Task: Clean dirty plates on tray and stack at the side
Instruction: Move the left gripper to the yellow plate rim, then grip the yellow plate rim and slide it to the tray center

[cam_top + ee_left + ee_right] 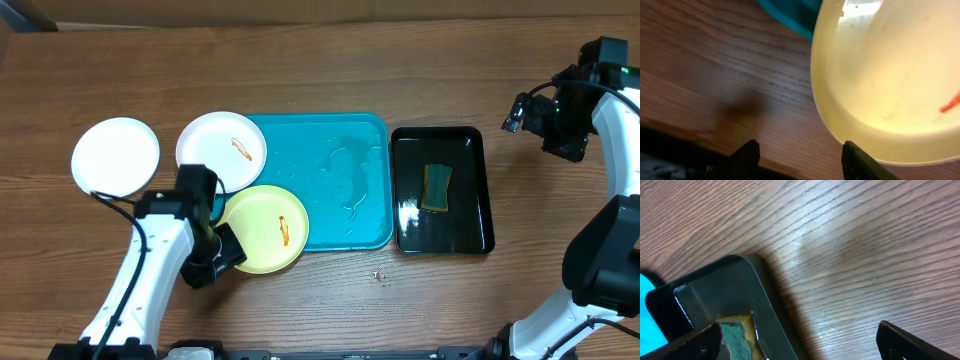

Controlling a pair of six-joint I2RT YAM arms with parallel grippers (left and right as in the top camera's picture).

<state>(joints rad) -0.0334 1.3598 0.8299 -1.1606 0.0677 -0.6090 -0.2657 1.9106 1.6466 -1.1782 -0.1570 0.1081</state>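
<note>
**Overhead look: one plate clean, two still dirty**

Overhead, the clean white plate sits alone on the wooden surface, far to the left and off the teal tray. It has no mark on it, so it looks done. It could be the start of the stack.

The other white plate rests on the tray's top left corner and hangs over the edge. It has an orange smear. The yellow-green plate hangs over the tray's bottom left corner and has an orange smear too. Both need cleaning, so I think about one third of the job is done.

The tray's long side runs left to right. The plates are round, so they point no way.

The sponge lies in the black tray, just right of the teal one.

The left pincer is half open and closing at the yellow-green plate's rim, holding nothing yet. The right pincer is spread wide over the wood just right of the black tray's corner, empty too.
</note>
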